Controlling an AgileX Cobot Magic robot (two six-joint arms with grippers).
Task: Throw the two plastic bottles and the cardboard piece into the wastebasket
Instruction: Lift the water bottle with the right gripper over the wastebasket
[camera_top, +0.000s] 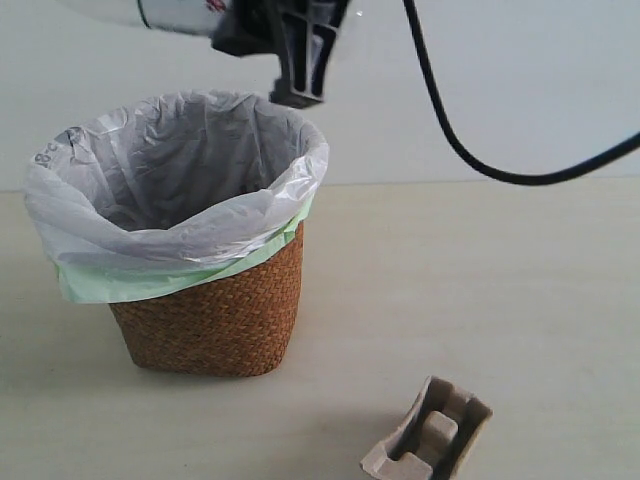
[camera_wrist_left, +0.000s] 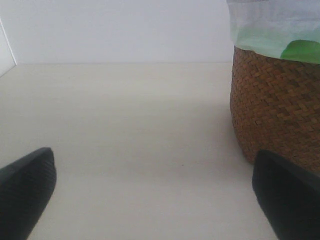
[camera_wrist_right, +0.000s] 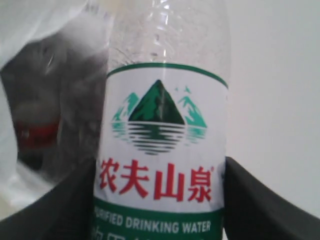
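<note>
A clear plastic bottle (camera_wrist_right: 160, 125), its white-and-green label (camera_wrist_right: 162, 150) showing a green mountain and red Chinese characters, sits clamped between the dark jaws of the right gripper (camera_wrist_right: 160, 200). Beside it, a translucent bag (camera_wrist_right: 30, 30) shows a blurred red patch (camera_wrist_right: 35, 135) inside.

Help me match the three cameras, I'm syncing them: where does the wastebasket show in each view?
Exterior view: the wastebasket stands left of centre on the table.
Left wrist view: its woven wall rises just beyond one jaw of the open left gripper.
Right wrist view: only its white liner shows, behind the held green-label bottle.
Shared landmark: that white liner, seen in every view.
</note>
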